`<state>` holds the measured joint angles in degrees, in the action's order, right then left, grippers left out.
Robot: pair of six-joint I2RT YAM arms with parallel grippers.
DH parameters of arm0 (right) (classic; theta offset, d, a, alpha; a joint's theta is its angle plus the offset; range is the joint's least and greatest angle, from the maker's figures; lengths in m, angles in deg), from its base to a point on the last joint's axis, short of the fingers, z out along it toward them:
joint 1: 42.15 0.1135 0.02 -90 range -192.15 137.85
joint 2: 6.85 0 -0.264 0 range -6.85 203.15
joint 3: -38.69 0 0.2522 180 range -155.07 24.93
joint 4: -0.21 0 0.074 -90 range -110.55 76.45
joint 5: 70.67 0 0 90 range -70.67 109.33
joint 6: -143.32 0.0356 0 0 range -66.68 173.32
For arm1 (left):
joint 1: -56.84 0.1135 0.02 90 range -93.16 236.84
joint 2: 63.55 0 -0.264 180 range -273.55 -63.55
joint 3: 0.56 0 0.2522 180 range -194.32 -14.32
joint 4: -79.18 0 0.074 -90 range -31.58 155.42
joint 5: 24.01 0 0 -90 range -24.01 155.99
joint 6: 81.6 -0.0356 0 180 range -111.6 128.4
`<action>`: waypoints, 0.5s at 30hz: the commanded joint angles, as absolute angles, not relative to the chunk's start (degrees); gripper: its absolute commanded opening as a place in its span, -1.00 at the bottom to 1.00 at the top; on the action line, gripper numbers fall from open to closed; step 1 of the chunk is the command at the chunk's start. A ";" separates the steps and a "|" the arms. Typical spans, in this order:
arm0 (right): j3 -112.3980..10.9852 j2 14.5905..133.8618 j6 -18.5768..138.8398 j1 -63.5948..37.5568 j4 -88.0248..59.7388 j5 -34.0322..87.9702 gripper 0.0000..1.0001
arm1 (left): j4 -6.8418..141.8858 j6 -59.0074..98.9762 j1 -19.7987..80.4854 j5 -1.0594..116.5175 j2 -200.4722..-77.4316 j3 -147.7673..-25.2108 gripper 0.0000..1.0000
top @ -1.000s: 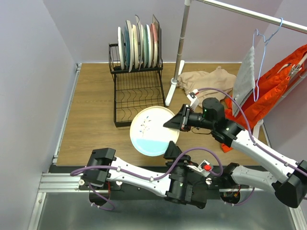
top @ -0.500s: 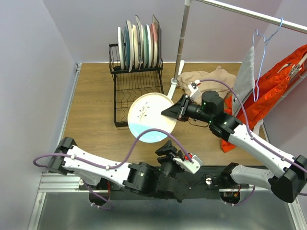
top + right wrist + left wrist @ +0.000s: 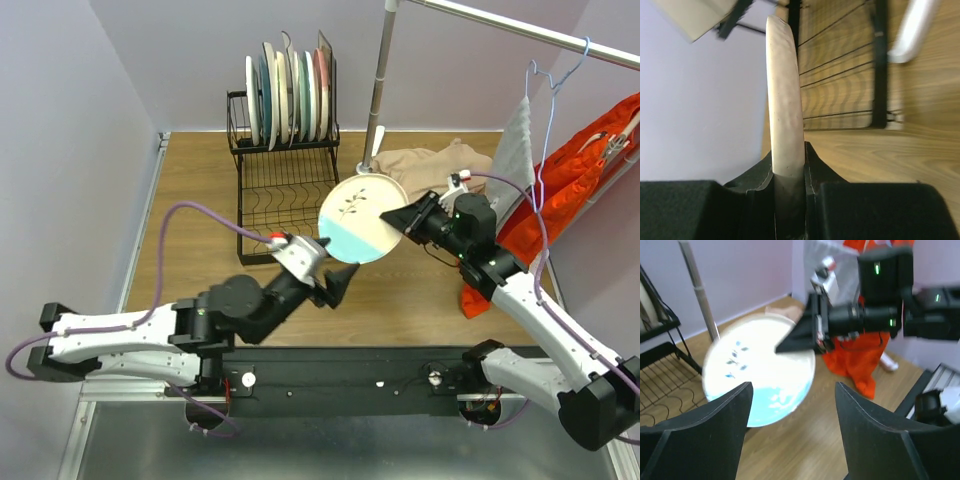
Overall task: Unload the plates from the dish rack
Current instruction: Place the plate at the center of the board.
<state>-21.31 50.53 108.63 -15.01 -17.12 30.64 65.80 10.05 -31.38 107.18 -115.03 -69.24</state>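
Right fingers [image 3: 402,218] pinch the cream-blue plate [image 3: 360,220] by its right rim. It hangs tilted over the desk [image 3: 200,230], just to the right of the dish rack [image 3: 285,190]. Left fingers [image 3: 338,284] are spread and empty, close under its near-left edge. Other plates [image 3: 288,95] stand in the rack's top tier.

A robot lab cell dressed as a home: plain lilac walls [image 3: 60,150] box in a wood surface [image 3: 190,230], with a dish rack [image 3: 285,195] far left and a clothes rail [image 3: 500,23] holding an orange garment [image 3: 580,170] at right.
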 commanded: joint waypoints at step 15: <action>-15.07 41.84 102.01 -22.02 -27.96 8.79 -0.99 | 59.01 17.72 -10.22 107.30 -101.60 -67.58 0.73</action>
<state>-15.76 44.10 102.68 -21.55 -30.61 15.65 61.76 15.91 -12.43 104.86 -101.06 -68.49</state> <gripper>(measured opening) 0.257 0.864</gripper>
